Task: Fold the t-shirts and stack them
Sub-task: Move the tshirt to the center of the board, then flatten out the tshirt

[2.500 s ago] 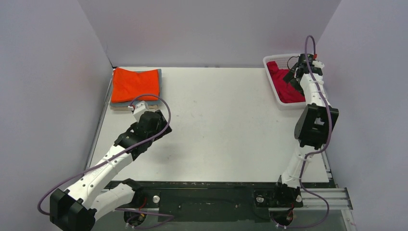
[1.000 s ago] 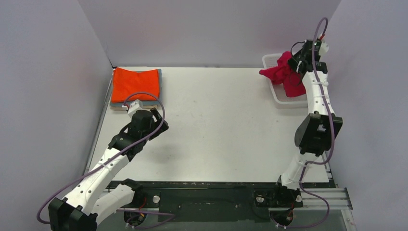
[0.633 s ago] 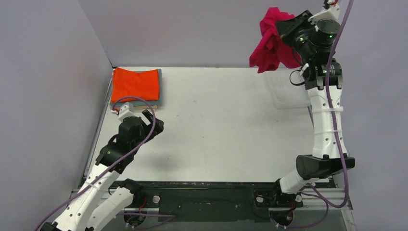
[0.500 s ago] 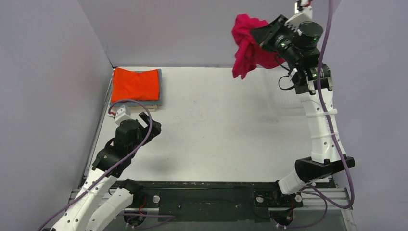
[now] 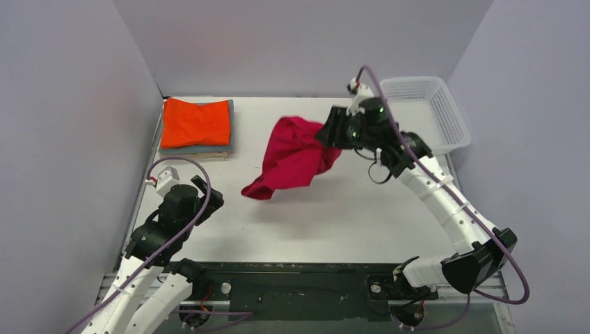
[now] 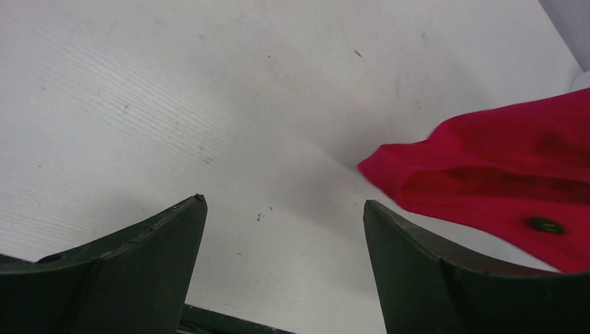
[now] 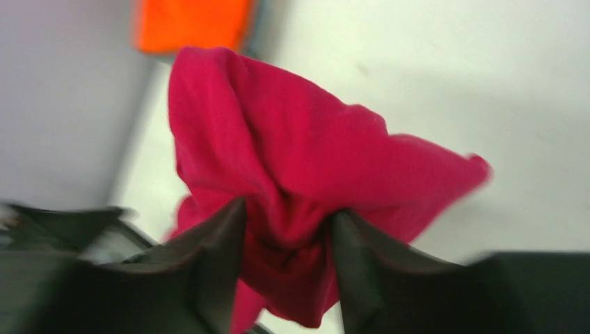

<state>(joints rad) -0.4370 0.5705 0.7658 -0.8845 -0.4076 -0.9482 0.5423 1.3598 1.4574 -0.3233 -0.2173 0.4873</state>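
Note:
The crimson-red t-shirt (image 5: pixel 292 156) hangs crumpled in the air over the middle of the table, trailing down and left from my right gripper (image 5: pixel 327 132). In the right wrist view its fingers stand apart with the bunched red cloth (image 7: pixel 292 139) between them, around my right gripper (image 7: pixel 289 207). A folded orange t-shirt (image 5: pixel 196 122) tops a stack at the back left, with grey-blue (image 5: pixel 202 148) and beige (image 5: pixel 209 156) edges under it. My left gripper (image 5: pixel 206 191) is open and empty low over the near left table. In the left wrist view the red cloth (image 6: pixel 501 167) shows right of my left gripper (image 6: pixel 284 202).
A white mesh basket (image 5: pixel 424 111) stands at the back right corner with nothing in it. Grey walls close the table on the left, back and right. The orange stack (image 7: pixel 191 24) shows at the top of the right wrist view.
My right arm lifted the red t-shirt out of the basket, swung it high, then down and left over the table's middle; its jaws have parted. The left arm drew back toward the near edge.

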